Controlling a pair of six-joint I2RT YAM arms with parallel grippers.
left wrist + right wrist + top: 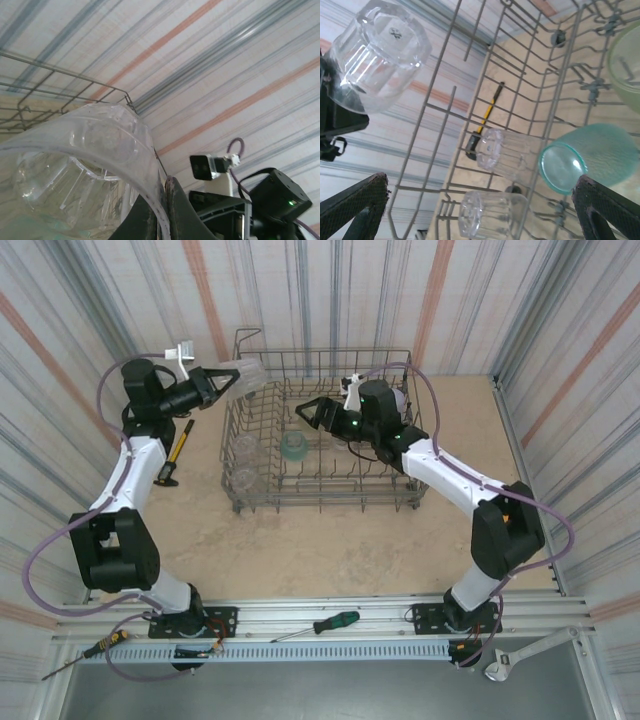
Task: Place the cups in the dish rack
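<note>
**A:** How is the left arm posed?

**B:** It is raised and stretched forward toward the dish rack [320,502]. The left fingers [222,383] [176,207] are clamped on the wall of a clear cup [247,373] [75,165] [375,50], with the rim pinched between them. The cup juts out past the fingertips, tilted, above the rack's far left corner.

**A:** And the right arm?

**B:** Its elbow is bent and its wrist reaches leftward over the rack's inside. The right fingers [308,403] [360,200] stand wide apart with nothing between them.

**A:** Which cups are near those fingers?

**B:** A teal cup [294,447] [590,157] sits among the tines just ahead of one fingertip. Two more clear cups [243,447] [500,152] lie farther ahead in line with the gap, by the rack's left wall. A yellow-green cup [627,70] sits off to the side of the teal one. The cup in the left fingers hangs well beyond the right fingers, outside the wires.
</note>
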